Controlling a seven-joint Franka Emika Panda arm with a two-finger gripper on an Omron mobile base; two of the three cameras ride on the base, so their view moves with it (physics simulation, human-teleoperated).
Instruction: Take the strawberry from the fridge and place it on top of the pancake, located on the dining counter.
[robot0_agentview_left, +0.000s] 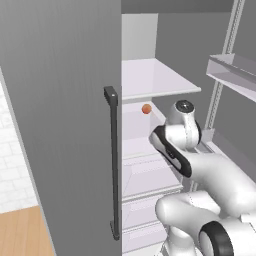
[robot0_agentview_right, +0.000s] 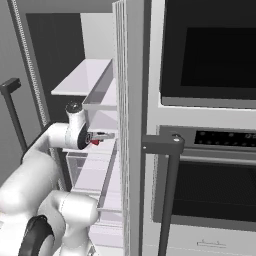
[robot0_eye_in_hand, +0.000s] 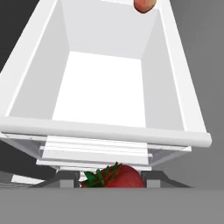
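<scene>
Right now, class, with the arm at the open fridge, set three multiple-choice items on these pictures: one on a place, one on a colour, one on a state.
1. Where is the strawberry?
A. at the gripper tip
B. on the top shelf
C. on the floor

2. What colour is the round fruit at the back of the fridge?
A. green
B. orange
C. blue

3. How does the right fridge door stand?
A. shut
B. taken off
C. open

Answers:
1. A, the hand view shows the red berry with its green leaves right at the fingertips, in front of a white drawer.
2. B, it shows orange against the white wall in the left base view.
3. C, the shelves and drawers inside are in plain sight.
</scene>
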